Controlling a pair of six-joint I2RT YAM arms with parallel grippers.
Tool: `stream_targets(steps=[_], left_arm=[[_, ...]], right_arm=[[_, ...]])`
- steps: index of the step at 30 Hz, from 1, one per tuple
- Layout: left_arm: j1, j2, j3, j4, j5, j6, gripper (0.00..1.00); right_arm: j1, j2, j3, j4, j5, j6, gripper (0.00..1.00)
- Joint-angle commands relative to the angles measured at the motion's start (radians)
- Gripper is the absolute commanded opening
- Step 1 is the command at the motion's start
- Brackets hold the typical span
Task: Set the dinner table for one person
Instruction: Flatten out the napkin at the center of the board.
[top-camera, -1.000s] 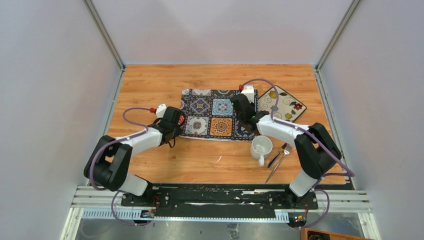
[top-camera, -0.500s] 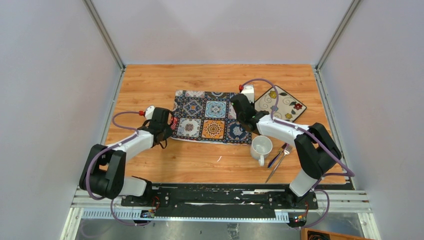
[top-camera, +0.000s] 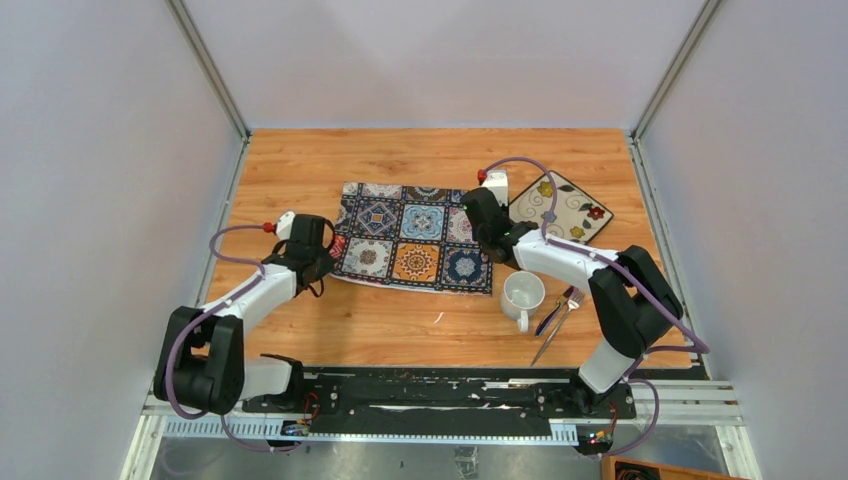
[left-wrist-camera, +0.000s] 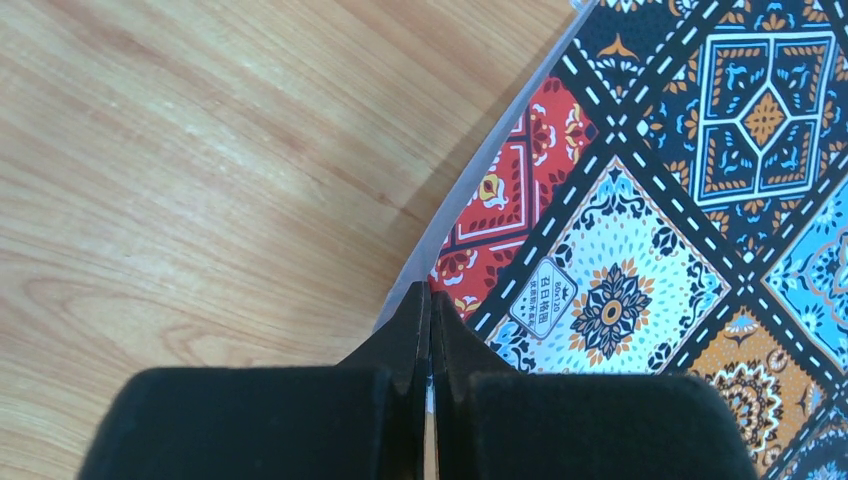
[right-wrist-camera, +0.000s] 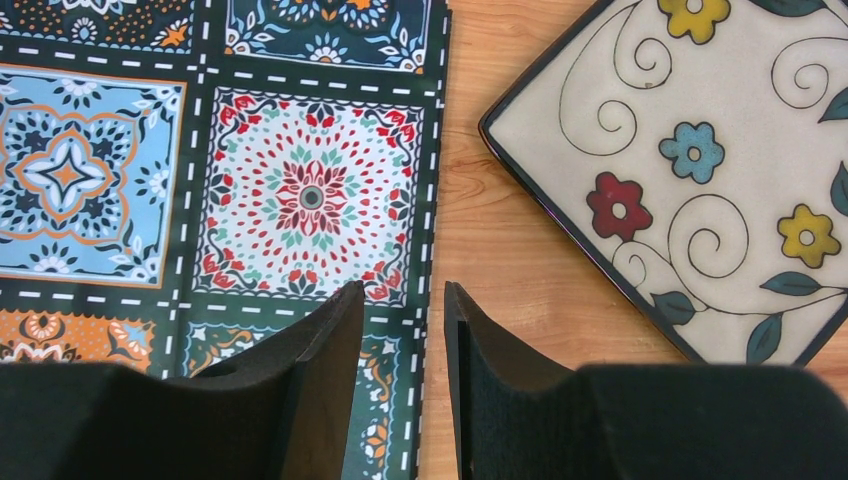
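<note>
the wooden surface (top-camera: 330, 160) fills the floor of the walled bay in front of both arms and carries everything. a patterned cloth placemat (top-camera: 410, 250) lies near its middle, slightly skewed, with its right end nearer the arms than its left.

the left claw (left-wrist-camera: 430, 305) is fully closed, pinching the placemat's left edge. in the left wrist view the cloth runs right into the closed tips, and a strip of pale underside shows along the edge, so the hem looks lifted a little off the wood. that grip suits dragging or squaring the cloth.

the right claw (right-wrist-camera: 402, 295) stands partly open with nothing in it. its two fingers straddle the placemat's right edge, one over the cloth and one over bare wood. whether they touch the cloth i cannot tell. my guess is that it waits there to catch or steady that edge.

a square flowered plate (top-camera: 570, 215) sits just beyond the placemat's far right corner, apart from it. a white mug (top-camera: 522, 295) and a fork (top-camera: 560, 320) lie near the right arm, off the cloth. the setting looks barely begun: the placemat likely needs straightening before these go on it.
</note>
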Motion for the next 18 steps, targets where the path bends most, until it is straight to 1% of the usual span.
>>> stream_targets(steps=[1, 11, 17, 18], left_arm=[[0.039, -0.004, -0.025, -0.01, 0.012, 0.018, 0.0], [0.04, -0.005, -0.076, 0.055, 0.129, -0.003, 0.0], [0.04, -0.019, -0.1, 0.067, 0.148, -0.012, 0.0], [0.04, -0.024, -0.1, 0.065, 0.146, -0.011, 0.08]], right_arm=[[-0.012, 0.007, -0.001, -0.007, 0.013, 0.008, 0.4], [-0.014, 0.015, 0.0, -0.006, -0.005, 0.024, 0.4], [-0.022, 0.09, 0.04, -0.005, 0.013, 0.025, 0.4], [-0.027, 0.102, 0.047, -0.004, 0.01, 0.027, 0.4]])
